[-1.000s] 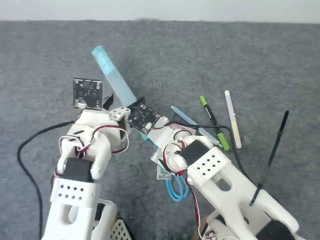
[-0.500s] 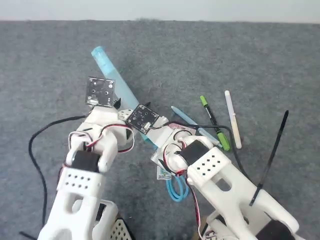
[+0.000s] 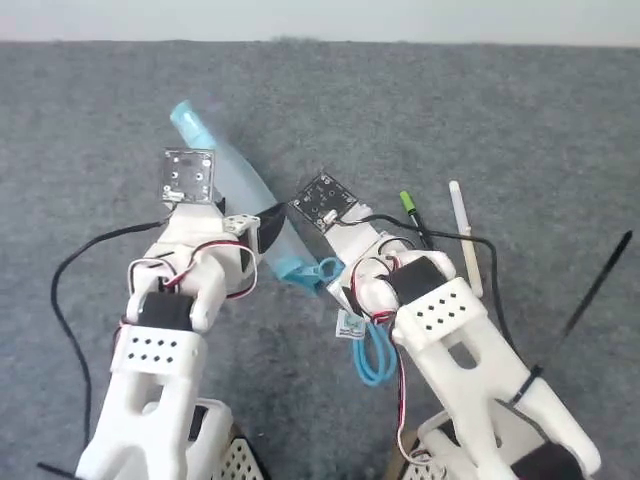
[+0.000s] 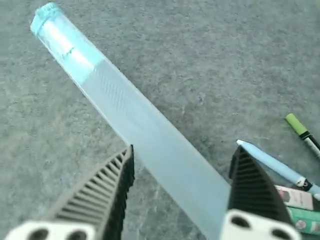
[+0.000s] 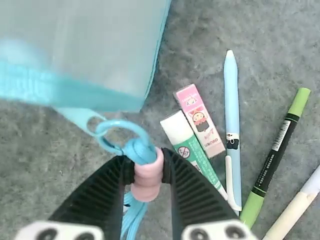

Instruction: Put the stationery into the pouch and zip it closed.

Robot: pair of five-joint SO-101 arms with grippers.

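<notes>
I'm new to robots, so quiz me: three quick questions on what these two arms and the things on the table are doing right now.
1. True or false: the green pen already lies inside the pouch.
2. What does the right gripper pinch? A: the pink bead hanging from the pouch. B: a pair of scissors. C: nothing at all.
3. Fill in: the left gripper hangs over the pouch with its jaws ___.

Key: 1 false; 2 A; 3 open.

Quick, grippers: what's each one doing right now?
Left gripper: open, straddling the translucent blue pouch.
Right gripper: shut on the pink bead of the blue cord.
</notes>
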